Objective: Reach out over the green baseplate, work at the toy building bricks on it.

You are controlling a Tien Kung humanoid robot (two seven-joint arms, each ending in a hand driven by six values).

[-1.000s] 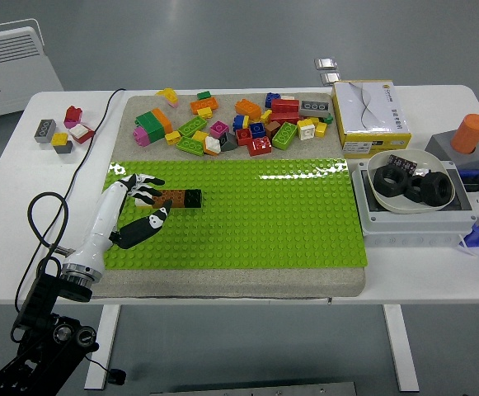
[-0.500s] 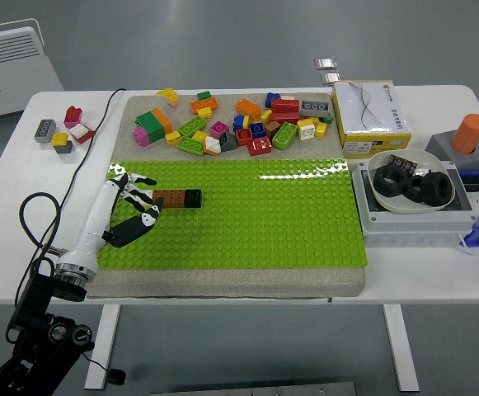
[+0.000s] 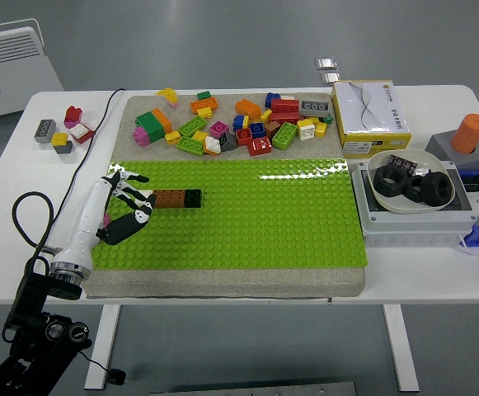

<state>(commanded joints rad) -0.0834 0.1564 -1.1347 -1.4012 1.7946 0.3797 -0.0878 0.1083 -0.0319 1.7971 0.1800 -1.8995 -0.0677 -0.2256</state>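
Left hand (image 3: 126,200) is over the left end of the baseplate (image 3: 305,214); your right hand is not in view, so the left is the only one placed to work. Fingers are spread and hold nothing: the upper fingertips (image 3: 140,177) fan out toward the right, the thumb hangs lower, near the plate's studs.

The brick row (image 3: 173,198) sits on the plate just to the right of the fingers. It reads as a brown piece with a white piece at its left end and a black piece at its right end, joined in one short bar. Its long axis runs left to right, roughly in line with the direction the fingers point. The white end is the near end. Whether a fingertip touches it you cannot tell from this view; it looks at most just beside.

Judgement: the coming move turns on that alignment. The bar lies end-on to the hand, so a pinch would have to close across its short sides, thumb on the near-edge side and fingers on the far side. Moving right along the bar's axis would bring the hand over it.

The loose bricks (image 3: 239,124) lie on the grey mat beyond the plate's far edge, well apart from the hand.

Risk, as judged: a push along the axis may only press against the studs-held bar.
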